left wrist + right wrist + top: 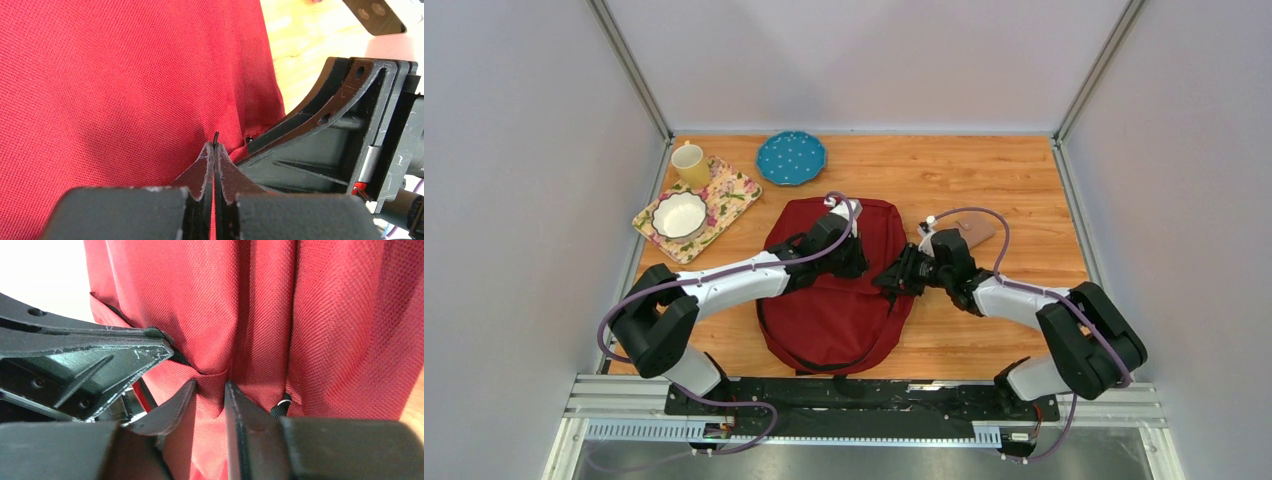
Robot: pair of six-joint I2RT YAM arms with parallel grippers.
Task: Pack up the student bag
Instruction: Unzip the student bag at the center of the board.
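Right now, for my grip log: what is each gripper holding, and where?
Dark red fabric backpack: left gripper pinches a thin black tab on its front; right gripper, a fabric fold.

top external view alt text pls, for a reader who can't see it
Two robot arms meet over a dark red backpack lying flat on a wooden table, left gripper and right gripper at its right side. Far left, a floral tray holds a white bowl, a yellow mug at its corner, a teal dotted plate beside it.
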